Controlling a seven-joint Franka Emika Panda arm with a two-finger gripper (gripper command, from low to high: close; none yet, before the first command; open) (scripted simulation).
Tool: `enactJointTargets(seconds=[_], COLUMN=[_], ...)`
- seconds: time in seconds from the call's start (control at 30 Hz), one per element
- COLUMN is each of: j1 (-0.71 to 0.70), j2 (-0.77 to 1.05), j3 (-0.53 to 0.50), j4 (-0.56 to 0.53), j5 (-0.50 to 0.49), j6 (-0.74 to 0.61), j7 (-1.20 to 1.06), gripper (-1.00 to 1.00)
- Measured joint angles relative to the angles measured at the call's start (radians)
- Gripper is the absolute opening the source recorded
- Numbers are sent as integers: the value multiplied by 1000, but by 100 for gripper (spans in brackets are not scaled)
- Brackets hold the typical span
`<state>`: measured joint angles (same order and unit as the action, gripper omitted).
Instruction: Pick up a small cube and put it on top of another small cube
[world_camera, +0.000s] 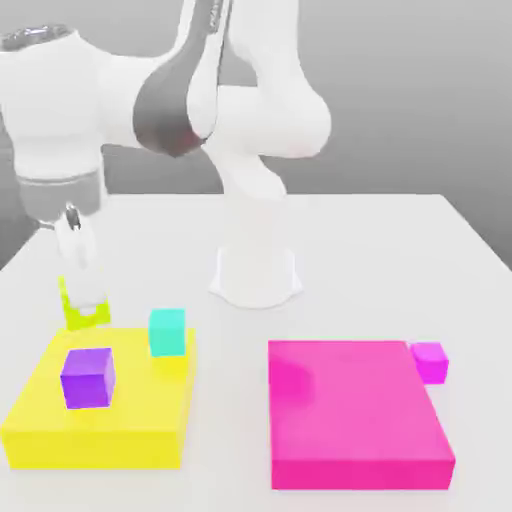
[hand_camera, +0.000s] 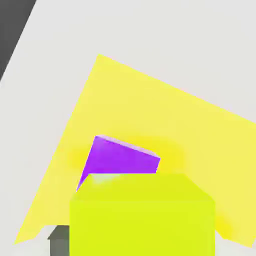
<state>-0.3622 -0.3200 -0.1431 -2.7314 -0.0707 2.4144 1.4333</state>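
Note:
My gripper (world_camera: 85, 308) hangs at the exterior view's left, just above the far edge of a flat yellow block (world_camera: 100, 420). It is shut on a small lime-yellow cube (world_camera: 74, 320), which is held off the surface. In the hand view that lime cube (hand_camera: 142, 215) sits close in front, with a small purple cube (hand_camera: 122, 159) just beyond it. The purple cube (world_camera: 88, 377) rests on the yellow block (hand_camera: 150, 110), nearer the camera than the gripper. A small teal cube (world_camera: 167, 332) stands at the block's far right corner.
A flat magenta block (world_camera: 355, 412) lies on the white table (world_camera: 400, 250) at the exterior view's right, with a small magenta cube (world_camera: 429, 361) by its far right corner. The arm's white base (world_camera: 256, 270) stands mid-table behind both blocks.

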Motion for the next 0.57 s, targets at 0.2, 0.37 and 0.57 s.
enactJointTargets(seconds=[0.2, 0.37, 0.57], j1=[15, 21, 22], j2=[-218, -204, -76], j3=[18, 21, 15], j4=[-176, -265, -295], j5=[-18, -24, -28], j6=[-42, 60, 218], j7=[-61, -89, -89], gripper=[-100, -100, 100])
